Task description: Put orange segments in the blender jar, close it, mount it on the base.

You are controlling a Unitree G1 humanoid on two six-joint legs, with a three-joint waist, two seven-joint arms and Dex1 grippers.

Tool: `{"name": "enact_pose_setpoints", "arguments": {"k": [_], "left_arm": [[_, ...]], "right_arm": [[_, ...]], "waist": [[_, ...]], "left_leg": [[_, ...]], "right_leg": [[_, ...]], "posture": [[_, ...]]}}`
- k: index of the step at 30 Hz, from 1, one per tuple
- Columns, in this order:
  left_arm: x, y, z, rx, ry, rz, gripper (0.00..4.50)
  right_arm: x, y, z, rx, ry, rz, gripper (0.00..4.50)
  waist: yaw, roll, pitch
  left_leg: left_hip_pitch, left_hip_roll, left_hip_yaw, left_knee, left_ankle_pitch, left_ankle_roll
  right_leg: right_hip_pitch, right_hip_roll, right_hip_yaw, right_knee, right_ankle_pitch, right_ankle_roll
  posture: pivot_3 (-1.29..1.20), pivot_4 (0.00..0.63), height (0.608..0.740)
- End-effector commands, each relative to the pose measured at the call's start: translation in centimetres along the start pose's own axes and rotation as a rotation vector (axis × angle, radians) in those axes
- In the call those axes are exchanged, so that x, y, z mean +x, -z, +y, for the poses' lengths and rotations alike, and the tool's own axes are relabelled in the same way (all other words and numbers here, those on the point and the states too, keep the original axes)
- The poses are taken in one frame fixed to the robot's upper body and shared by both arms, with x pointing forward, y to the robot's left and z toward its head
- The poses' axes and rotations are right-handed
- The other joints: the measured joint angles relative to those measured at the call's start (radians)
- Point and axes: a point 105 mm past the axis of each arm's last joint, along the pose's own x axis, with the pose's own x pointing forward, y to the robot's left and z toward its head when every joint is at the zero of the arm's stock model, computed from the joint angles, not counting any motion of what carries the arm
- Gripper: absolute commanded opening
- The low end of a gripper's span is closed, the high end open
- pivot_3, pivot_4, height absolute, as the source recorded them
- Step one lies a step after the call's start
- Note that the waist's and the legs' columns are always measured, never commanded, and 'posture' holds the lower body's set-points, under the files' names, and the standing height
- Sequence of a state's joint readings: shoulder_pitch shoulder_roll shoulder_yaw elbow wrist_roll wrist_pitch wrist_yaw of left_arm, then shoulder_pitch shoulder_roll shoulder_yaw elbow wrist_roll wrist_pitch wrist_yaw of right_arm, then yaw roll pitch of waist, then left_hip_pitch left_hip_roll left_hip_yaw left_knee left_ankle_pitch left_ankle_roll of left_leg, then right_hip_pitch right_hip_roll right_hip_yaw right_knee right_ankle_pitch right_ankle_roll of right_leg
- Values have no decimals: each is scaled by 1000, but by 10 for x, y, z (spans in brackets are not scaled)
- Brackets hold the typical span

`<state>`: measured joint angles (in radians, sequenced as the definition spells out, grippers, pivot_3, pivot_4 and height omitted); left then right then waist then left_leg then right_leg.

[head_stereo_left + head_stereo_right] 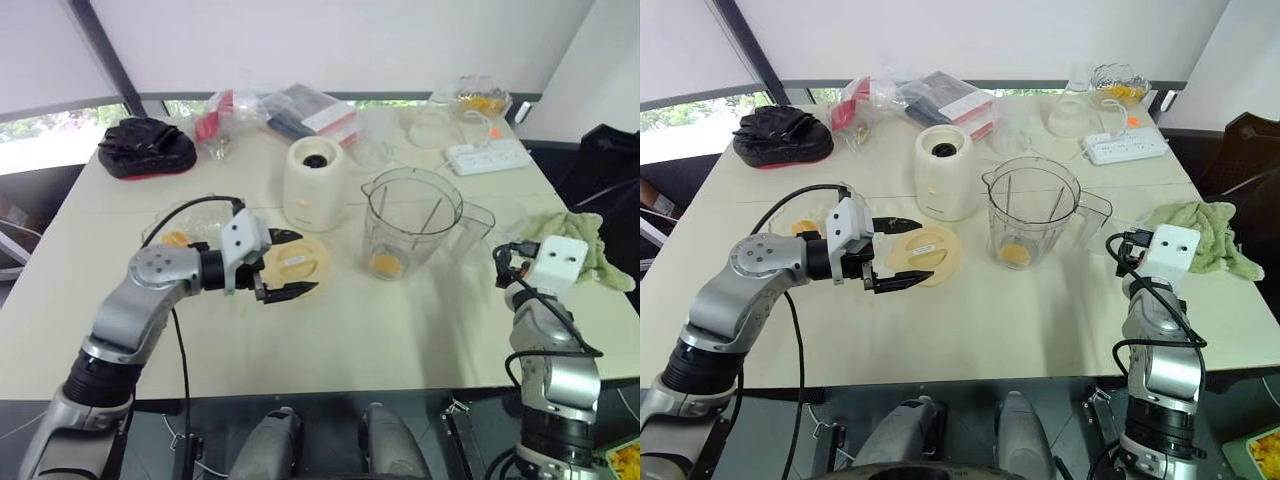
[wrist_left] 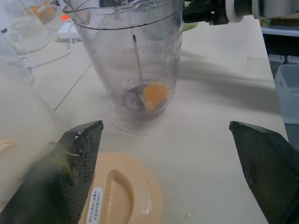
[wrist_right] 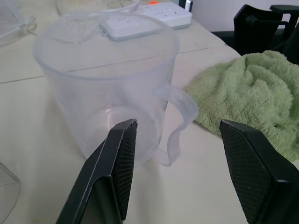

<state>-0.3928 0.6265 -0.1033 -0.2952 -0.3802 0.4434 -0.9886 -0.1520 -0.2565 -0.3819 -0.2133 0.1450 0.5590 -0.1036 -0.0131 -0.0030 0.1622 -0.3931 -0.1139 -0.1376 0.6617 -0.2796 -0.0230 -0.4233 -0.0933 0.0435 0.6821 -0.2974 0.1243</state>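
Table (image 1: 330, 340) before me. Blender jar (image 1: 408, 222) stands open beside base (image 1: 314, 183), unmounted, one orange segment (image 1: 385, 264) inside. Lid (image 1: 298, 262) lies flat. My left gripper (image 1: 284, 264) spread wide over lid, empty. My right gripper (image 3: 175, 158) parted, empty. Closing, mounting remain.

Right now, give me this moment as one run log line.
blender jar: upright, lidless, one orange segment inside | left gripper: open over lid | right gripper: open, empty | base: unmounted
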Motion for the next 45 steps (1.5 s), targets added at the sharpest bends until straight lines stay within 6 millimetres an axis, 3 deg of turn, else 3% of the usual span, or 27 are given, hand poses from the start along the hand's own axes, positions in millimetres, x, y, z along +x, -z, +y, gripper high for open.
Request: {"name": "enact_pose_setpoints", "arguments": {"k": [1,25,45], "left_arm": [[-3,-9,0,50,-8,-16,4500],[-2,-11,-2,53,-7,-15,4500],[-2,-12,-1,62,-17,-10,4500]], "right_arm": [[6,-15,-4,-11,20,-65,2859],[26,-19,-27,-49,104,-117,2859],[57,-6,-24,-63,100,-95,2859]], "waist": [[0,0,0],[-1,0,0],[-4,0,0]], "left_leg": [[0,0,0,0,0,0],[0,0,1,0,0,0],[0,0,1,0,0,0]], "right_leg": [[0,0,0,0,0,0],[0,0,0,0,0,0],[0,0,0,0,0,0]], "posture": [[0,150,740],[0,150,740],[0,150,740]]}}
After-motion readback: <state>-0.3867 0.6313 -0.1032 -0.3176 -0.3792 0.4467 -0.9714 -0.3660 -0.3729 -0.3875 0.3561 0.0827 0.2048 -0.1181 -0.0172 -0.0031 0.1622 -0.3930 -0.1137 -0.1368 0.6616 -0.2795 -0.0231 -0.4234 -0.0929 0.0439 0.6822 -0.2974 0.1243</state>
